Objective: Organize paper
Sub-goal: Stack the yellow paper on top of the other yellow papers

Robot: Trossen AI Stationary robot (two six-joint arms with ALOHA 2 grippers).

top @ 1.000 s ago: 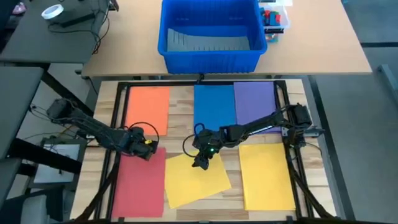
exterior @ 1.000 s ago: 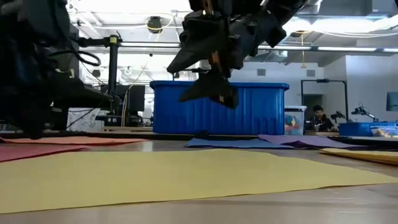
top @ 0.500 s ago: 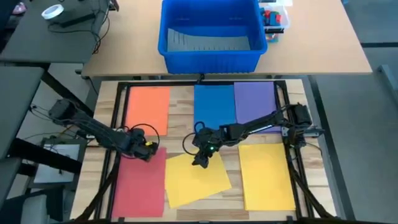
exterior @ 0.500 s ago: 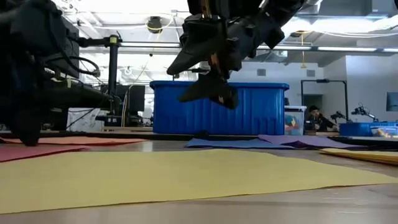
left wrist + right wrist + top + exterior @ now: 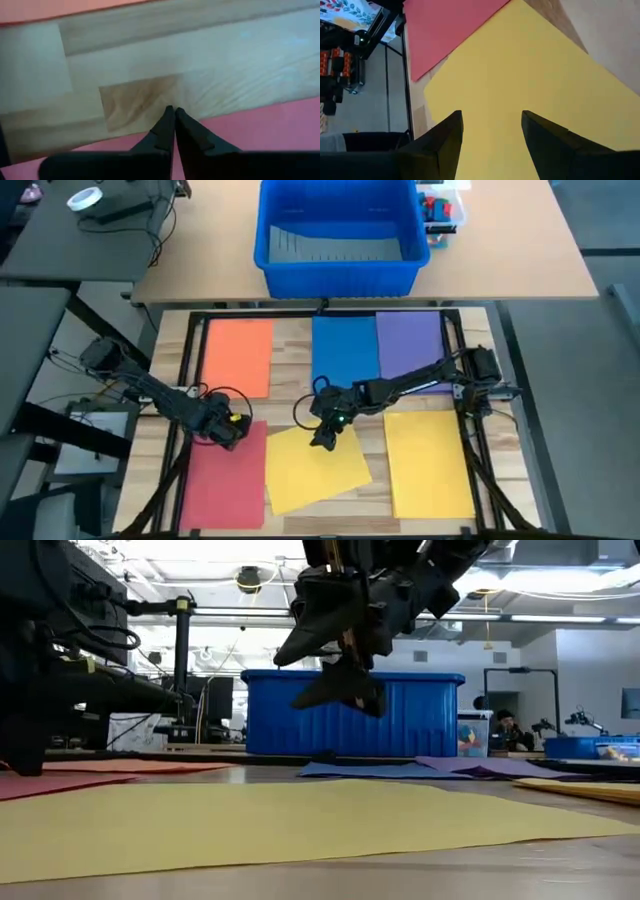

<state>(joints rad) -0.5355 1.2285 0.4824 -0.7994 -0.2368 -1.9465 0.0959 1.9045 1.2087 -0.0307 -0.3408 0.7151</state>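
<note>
Step in hand: judged from the layout, squaring up the skewed yellow sheet [image 5: 315, 468], which lies crooked near the front edge of the bench [image 5: 290, 355], between the red sheet [image 5: 225, 478] and the second yellow sheet [image 5: 428, 462].
Right gripper [image 5: 322, 438]: fingers spread wide, nothing between them, hanging above the far corner of the skewed yellow sheet; the low view shows it clear of the paper.
How to do it well: come down gently, get one finger under a free edge rather than pressing flat, since thin paper will likely slide or crease; turn the sheet until its edges run parallel with its neighbours.
Left gripper [image 5: 228, 433]: fingers closed tip to tip, empty, low over the far edge of the red sheet beside bare wood.
Rest of the paper: orange sheet [image 5: 238, 356] at the far left of the bench; blue sheet [image 5: 344, 352] and purple sheet [image 5: 410, 345] side by side at the far right, touching.
Surface: pale wooden blocks inside a black frame [image 5: 185, 370].
Beyond: a blue bin [image 5: 338, 235] on the next table [image 5: 520, 250]; a bright workshop behind, with a person [image 5: 512, 727] seated far off.
</note>
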